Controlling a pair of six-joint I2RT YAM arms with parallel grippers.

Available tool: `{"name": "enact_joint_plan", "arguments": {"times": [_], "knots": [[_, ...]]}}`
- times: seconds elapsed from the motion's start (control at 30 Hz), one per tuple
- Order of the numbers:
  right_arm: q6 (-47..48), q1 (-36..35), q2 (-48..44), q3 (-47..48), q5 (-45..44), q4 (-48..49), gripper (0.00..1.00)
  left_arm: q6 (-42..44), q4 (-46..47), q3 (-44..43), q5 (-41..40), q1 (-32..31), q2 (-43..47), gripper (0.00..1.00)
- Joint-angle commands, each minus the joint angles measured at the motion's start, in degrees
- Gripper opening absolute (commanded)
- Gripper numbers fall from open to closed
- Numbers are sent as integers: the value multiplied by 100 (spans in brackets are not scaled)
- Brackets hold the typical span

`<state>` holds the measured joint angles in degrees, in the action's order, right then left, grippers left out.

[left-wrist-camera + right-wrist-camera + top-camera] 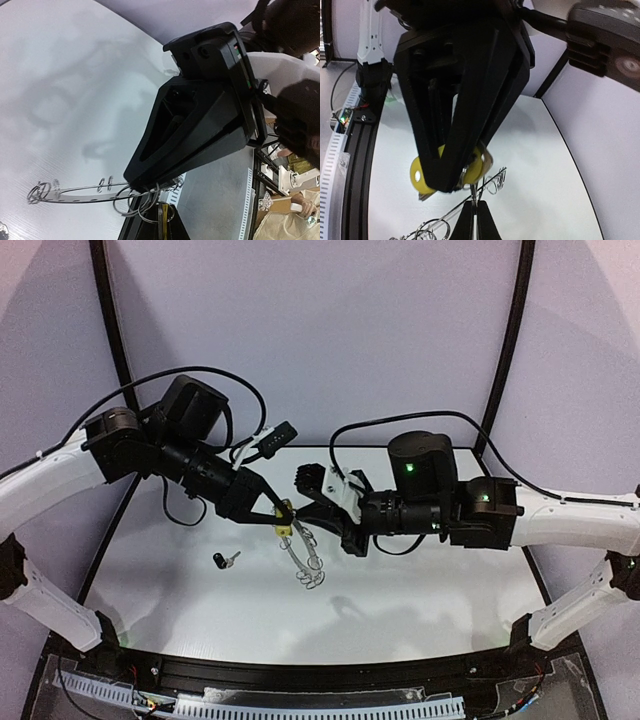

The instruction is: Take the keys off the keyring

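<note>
Your left jaws are pressed fully together, pinching the yellow round-headed key (422,177) at their tips. Your right jaws are clamped just as tight on the rim of the large flat grey metal keyring (75,196). The two sets of tips meet nose to nose above the middle of the white counter (420,610), and each crowds the other's view. From the right wrist, your left gripper's black fingers (490,90) hide the middle of the yellow head. From the left wrist, a bunch of thin silver wire loops (142,205) tangles round the tips.

Nearest you, a black rail (300,675) runs along the counter's front edge. Beyond it, on your left, the small black-headed key with a silver blade (224,560) lies loose on the counter, well apart from the ring. The keyring slants down from the jaws toward the counter; you cannot tell whether its lower end touches. Farther back, black cables (200,375) arch over both arms in front of the pale walls (320,340).
</note>
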<state>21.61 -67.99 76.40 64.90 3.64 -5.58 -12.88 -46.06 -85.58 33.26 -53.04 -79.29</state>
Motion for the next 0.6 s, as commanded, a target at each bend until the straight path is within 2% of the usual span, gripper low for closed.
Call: {"name": "enact_joint_plan", "arguments": {"times": [0.0, 0.27, 0.4, 0.57], "knots": [[222, -107, 360, 277, -191, -557, 0, 2, -59, -325, 182, -13, -271, 1], [38, -125, 709, 208, -32, -142, 0, -7, -96, -733, 365, -13, -479, 1], [-78, -126, 481, -168, -6, 346, 0, -63, -105, -743, 509, -14, -483, 1], [5, -127, 58, -454, -281, 532, 0, -364, -392, -698, 161, -11, -371, 5]]}}
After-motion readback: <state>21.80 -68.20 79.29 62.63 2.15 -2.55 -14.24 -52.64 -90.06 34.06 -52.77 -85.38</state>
